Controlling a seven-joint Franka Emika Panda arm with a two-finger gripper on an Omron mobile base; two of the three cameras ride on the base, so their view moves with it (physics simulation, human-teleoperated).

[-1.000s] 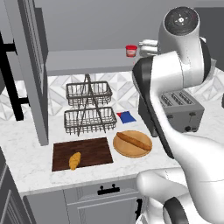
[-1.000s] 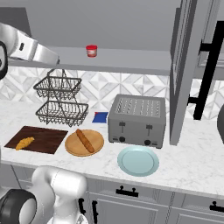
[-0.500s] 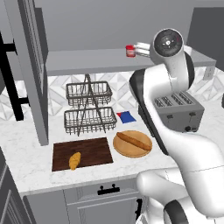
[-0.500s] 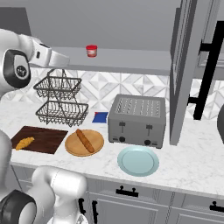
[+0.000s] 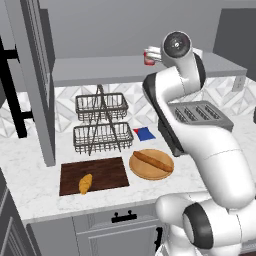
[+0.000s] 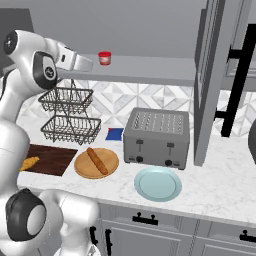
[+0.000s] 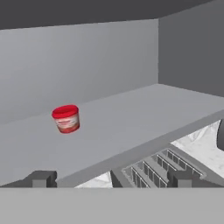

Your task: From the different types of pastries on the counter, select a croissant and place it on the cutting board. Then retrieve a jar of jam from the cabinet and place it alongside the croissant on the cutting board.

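1. Left base view: the arm has swung nearer the shelf; the jar (image 5: 148, 58) stands there, the croissant (image 5: 85, 183) on the board (image 5: 92, 175).
2. Right base view: a roll (image 6: 96, 160) lies on the round board (image 6: 96, 163).
3. Hand view: gripper (image 7: 111, 178) spread wide, empty; jar ahead.

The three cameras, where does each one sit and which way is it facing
Left base view: behind the arm, to its left, looking forward and down at the counter; the arm rises at the lower right.
Right base view: behind, to its right; the arm rises at the lower left.
Hand view: on the hand, looking along the fingers at the cabinet shelf.
Shared: all three show the jar of jam; both base views show the cutting board with the croissant.
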